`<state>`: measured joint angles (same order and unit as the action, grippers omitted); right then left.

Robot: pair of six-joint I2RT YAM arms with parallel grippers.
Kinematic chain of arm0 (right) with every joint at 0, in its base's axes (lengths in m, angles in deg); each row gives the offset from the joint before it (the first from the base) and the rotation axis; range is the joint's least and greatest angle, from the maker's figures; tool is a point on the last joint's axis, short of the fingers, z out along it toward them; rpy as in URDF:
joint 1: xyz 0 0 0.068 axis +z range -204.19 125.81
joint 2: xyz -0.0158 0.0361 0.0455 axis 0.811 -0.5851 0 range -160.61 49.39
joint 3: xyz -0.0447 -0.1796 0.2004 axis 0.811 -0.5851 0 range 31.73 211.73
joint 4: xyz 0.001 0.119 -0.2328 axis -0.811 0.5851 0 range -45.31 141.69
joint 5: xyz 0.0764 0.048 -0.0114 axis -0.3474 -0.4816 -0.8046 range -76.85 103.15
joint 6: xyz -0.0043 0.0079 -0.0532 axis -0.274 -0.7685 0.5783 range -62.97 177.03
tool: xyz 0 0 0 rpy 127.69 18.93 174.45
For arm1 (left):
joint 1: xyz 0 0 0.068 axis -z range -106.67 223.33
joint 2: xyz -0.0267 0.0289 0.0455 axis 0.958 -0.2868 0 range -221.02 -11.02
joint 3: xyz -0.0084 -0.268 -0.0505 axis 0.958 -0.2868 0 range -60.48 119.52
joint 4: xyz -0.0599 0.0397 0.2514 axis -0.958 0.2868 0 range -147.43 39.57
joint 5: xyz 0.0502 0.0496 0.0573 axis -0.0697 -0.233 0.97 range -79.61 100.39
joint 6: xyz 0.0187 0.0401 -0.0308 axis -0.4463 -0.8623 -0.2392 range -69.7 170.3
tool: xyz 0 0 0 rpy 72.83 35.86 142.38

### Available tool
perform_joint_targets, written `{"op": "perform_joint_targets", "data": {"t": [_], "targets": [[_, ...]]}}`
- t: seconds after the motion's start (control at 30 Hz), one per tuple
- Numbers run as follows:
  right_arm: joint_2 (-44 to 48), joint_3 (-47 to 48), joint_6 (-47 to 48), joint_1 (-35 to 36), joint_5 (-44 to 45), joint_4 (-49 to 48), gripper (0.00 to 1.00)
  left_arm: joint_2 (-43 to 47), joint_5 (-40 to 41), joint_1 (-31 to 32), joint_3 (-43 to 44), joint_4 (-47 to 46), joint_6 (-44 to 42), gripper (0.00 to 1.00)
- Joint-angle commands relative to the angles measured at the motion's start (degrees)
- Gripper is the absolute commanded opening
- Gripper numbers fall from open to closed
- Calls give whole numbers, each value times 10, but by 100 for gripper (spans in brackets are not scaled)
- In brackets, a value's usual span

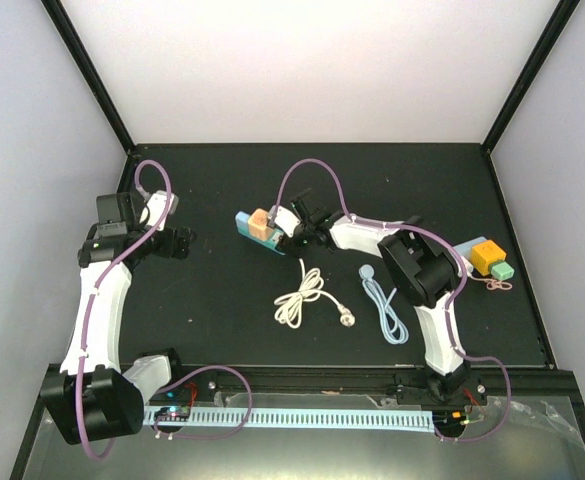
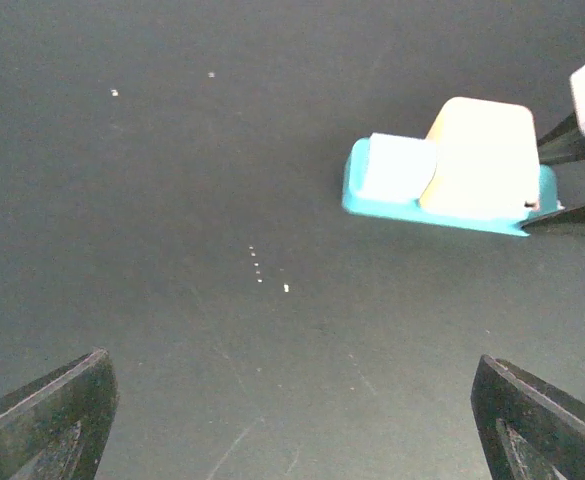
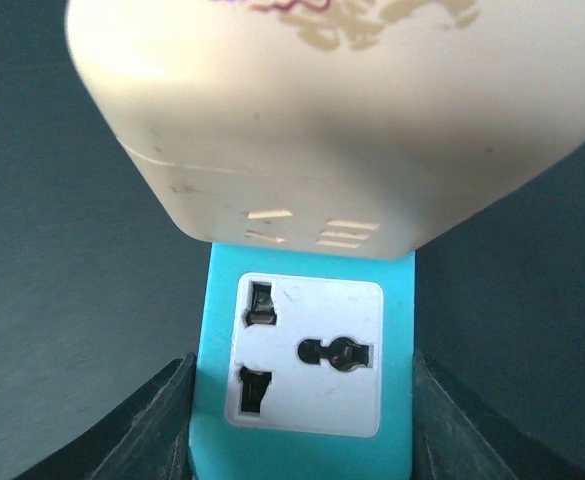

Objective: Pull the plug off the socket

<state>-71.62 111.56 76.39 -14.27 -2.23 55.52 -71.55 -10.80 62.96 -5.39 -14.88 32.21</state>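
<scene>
Currently, the cream plug (image 3: 342, 120) sits seated in the blue socket (image 3: 302, 458), at 10 o'clock from table centre. There are raised marks on the plug's face, too faint to read. The right gripper (image 3: 304, 400) clamps the socket's two sides. The left gripper (image 2: 290, 370) is at the socket's 9 o'clock, well apart, fingers wide.
</scene>
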Motion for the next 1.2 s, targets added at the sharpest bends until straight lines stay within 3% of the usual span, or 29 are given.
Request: {"op": "perform_joint_targets", "data": {"t": [0.0,0.27,0.57,0.83,1.07,1.17], "targets": [[33,-40,100,17,-72,5,40,4,-73,3,22,42,-56,99],[65,-86,168,18,-161,25,39,11,-105,3,11,62,-94,99],[94,-127,233,18,-178,44,37,51,-132,3,-47,14,-100,99],[116,-168,278,18,-187,53,37,139,-165,4,-117,8,-253,99],[122,-190,294,17,-185,59,38,142,-208,4,-128,52,-337,99],[131,-202,299,17,-191,59,43,126,-224,8,-133,63,-362,99]]}}
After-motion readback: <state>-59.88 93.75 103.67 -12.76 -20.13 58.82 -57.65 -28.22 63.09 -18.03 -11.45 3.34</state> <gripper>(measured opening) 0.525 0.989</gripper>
